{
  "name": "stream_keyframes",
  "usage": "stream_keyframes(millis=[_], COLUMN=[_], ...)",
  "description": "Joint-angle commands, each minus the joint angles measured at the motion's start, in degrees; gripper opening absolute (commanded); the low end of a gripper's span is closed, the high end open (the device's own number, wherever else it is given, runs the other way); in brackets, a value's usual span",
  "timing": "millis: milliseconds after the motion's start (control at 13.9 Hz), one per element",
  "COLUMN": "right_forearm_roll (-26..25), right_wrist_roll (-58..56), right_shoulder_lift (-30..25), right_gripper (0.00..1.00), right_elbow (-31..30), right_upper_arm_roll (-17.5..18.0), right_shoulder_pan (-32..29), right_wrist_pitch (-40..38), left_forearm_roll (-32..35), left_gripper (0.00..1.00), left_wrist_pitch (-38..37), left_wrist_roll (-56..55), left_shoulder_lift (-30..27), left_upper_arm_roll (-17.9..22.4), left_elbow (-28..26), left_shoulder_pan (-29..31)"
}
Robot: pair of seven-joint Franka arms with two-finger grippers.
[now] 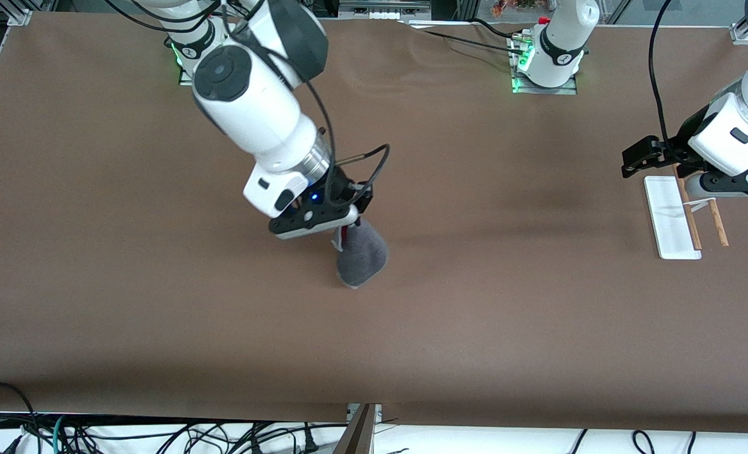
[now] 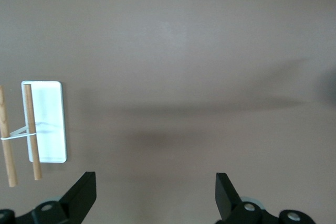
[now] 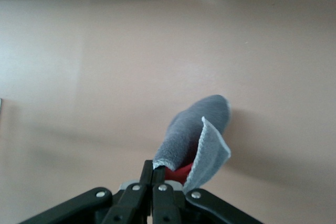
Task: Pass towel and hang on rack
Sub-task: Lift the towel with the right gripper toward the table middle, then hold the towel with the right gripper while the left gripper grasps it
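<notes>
Right tool (image 1: 342, 234) pinches towel (image 1: 361, 255), which dangles beneath.

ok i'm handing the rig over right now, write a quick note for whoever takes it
Right gripper: shut on the towel, which hangs from it over the middle of the table, grey side out, red showing inside the fold.
Left gripper: open, holding nothing, waiting over the table beside the rack.
Rack: at the left arm's end of the table, white base flat, nothing on its wooden rods.
Done: towel picked up.
Left: pass the towel to the left gripper, then hang it on the rack.
</notes>
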Motion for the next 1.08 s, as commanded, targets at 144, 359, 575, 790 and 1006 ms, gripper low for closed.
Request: stream_keyframes(millis=[144, 359, 575, 790, 1006], right_forearm_roll=[0.2, 0.3, 0.3, 0.2, 0.3], right_wrist_roll=[8.0, 8.8, 10.6, 11.8, 11.8], right_shoulder_lift=[0.6, 0.5, 0.6, 0.6, 0.5], right_gripper=[0.00, 0.00, 0.00, 0.00, 0.00], right_elbow=[1.5, 1.5, 1.5, 1.5, 1.5], right_upper_arm_roll=[-0.1, 0.0, 0.0, 0.0, 0.0], right_shoulder_pan=[3.3, 4.4, 5.3, 6.5, 6.5], right_wrist_pitch=[5.0, 5.9, 7.3, 8.0, 7.9], left_forearm_roll=[-1.8, -1.3, -1.8, -3.8, -13.9], left_gripper=[1.00, 1.00, 1.00, 1.00, 1.00], left_wrist_pitch=[1.5, 2.0, 3.1, 8.7, 17.6], left_wrist_roll=[0.7, 0.5, 0.8, 12.0, 20.4], left_shoulder_lift=[0.2, 2.1, 7.1, 9.4, 10.0], left_upper_arm_roll=[0.3, 0.3, 0.3, 0.2, 0.2], left_elbow=[0.2, -0.2, -2.3, -5.0, -10.7], left_shoulder_pan=[0.7, -0.3, -2.0, -2.0, -2.0])
